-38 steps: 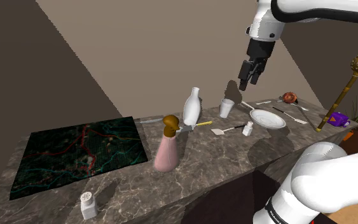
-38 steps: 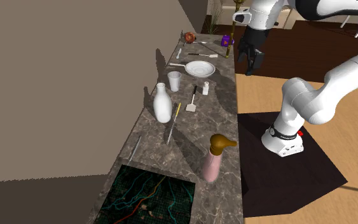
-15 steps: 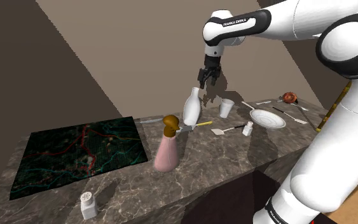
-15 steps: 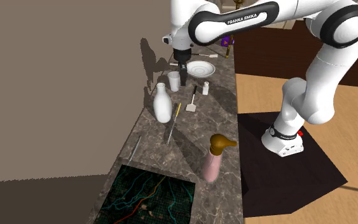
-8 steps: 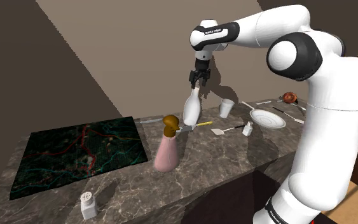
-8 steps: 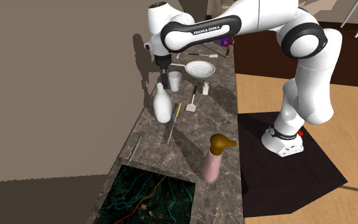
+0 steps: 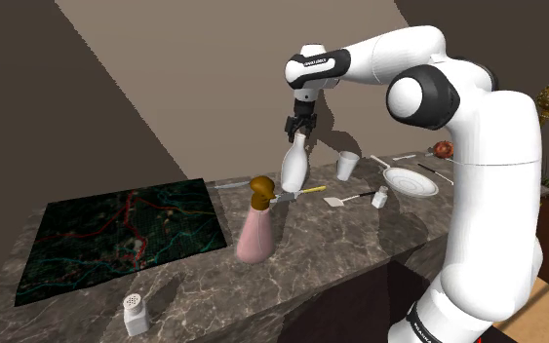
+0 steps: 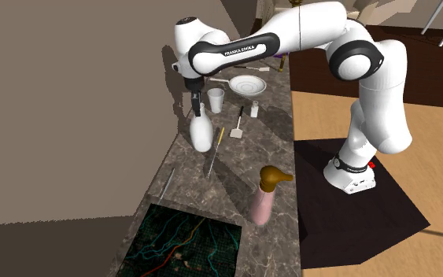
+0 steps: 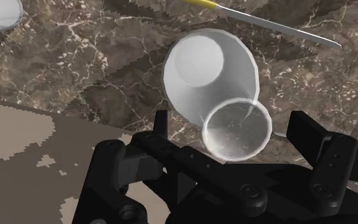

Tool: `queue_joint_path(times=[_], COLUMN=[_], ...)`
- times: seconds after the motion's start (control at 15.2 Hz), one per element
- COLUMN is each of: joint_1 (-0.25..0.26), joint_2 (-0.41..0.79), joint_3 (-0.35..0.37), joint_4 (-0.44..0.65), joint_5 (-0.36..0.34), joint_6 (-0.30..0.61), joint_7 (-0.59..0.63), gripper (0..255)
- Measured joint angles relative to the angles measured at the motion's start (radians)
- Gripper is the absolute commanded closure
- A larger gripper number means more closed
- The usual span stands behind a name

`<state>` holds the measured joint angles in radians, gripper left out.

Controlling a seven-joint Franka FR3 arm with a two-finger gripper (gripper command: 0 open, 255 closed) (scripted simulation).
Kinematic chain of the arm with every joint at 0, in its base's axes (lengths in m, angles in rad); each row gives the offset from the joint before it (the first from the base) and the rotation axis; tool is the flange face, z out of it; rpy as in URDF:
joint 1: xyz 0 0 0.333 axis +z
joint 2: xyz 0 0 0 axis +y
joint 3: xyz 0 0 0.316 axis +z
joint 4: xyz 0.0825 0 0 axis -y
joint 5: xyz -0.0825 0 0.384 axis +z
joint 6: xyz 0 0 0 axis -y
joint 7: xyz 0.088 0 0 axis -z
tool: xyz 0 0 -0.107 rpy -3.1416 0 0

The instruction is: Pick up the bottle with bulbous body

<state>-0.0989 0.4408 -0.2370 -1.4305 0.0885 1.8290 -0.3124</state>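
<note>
1 cup point(image 7: 347, 165) near bottle point(image 7: 293, 175) — apart.

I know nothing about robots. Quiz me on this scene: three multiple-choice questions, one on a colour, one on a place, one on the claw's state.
1. The pink bottle on the counter has a top coloured: A. blue B. brown C. green
2. The gripper is: A. at the neck of the white bottle B. beside the pink bottle C. lying on the counter
3. The gripper's fingers are: A. shut on the pink bottle B. shut on nothing C. open beside the white bottle's mouth
Answers: 1 B, its top is brown in the shoulder view; 2 A, both exterior views put it at that neck; 3 C, the wrist view shows gaps between fingers and mouth.
</note>
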Motion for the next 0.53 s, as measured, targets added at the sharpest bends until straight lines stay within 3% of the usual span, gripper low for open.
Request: queue_joint_path(times=[0.2, 0.26, 0.53], joint_1=[0.001, 0.002, 0.002], joint_2=[0.004, 0.004, 0.003], joint_3=[0.001, 0.001, 0.001], joint_4=[-0.022, -0.027, -0.029], joint_5=[0.001, 0.001, 0.001], joint_6=[0.027, 0.031, 0.034], joint_7=[0.0, 0.0, 0.001], gripper=[0, 255, 255])
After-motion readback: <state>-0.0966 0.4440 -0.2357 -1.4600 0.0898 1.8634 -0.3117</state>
